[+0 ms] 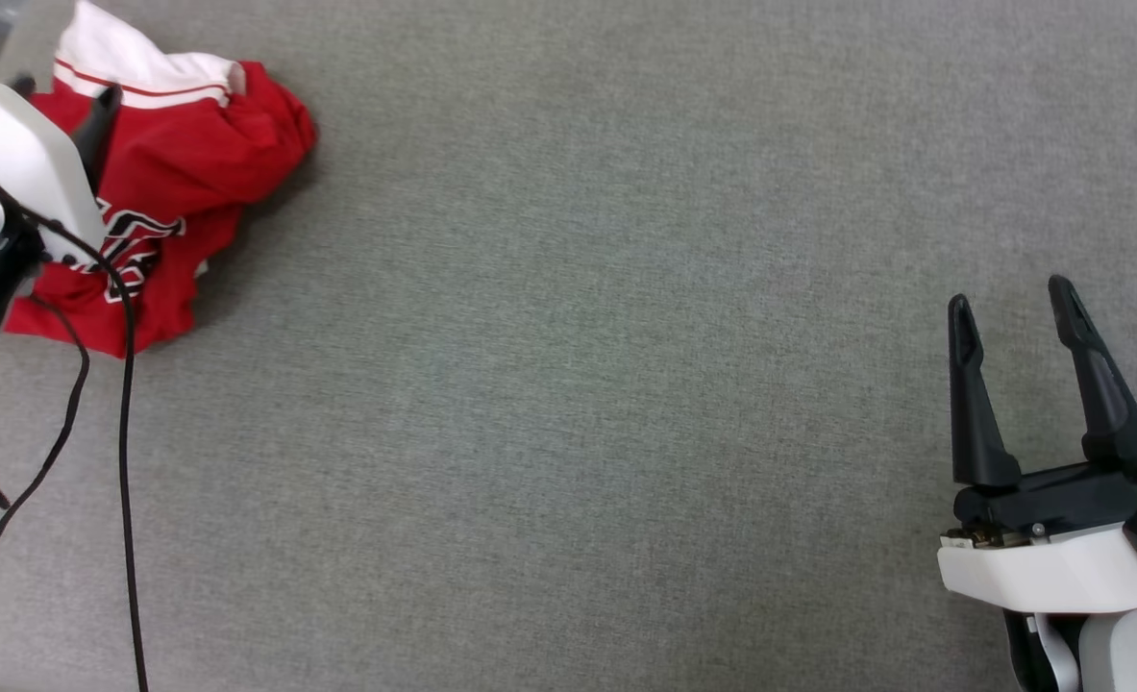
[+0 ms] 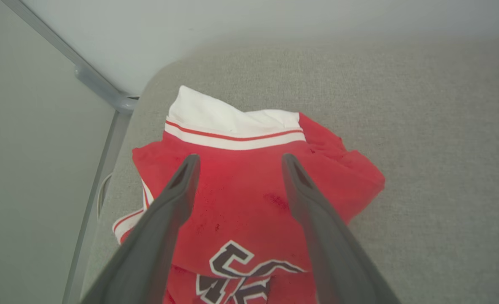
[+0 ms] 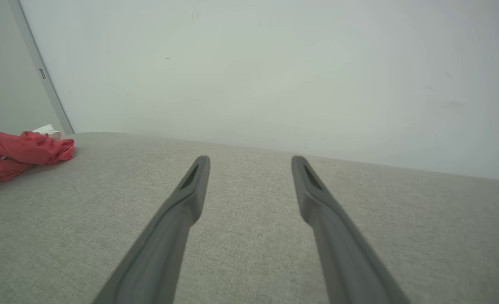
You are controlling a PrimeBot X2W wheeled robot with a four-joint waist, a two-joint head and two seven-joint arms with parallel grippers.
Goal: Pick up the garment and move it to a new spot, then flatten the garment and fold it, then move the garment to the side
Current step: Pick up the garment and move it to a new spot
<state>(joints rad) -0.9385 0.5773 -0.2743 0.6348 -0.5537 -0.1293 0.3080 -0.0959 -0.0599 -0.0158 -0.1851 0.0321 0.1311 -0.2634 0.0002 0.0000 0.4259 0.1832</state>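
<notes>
Grey fabric surface carries the garment, crumpled in a heap; I have the left gripper spread wide directly over the garment, and the right gripper, likewise spread and empty, well apart to the garment's right.

In the head view the pale forearm covers the left part of the garment and all but one dark finger of the left gripper, and the white sleeve runs off the top edge. The chest lettering is folded under and cut by the left wrist view's bottom edge, so it cannot be read, nor can it be told whether the fingertips touch the cloth
</notes>
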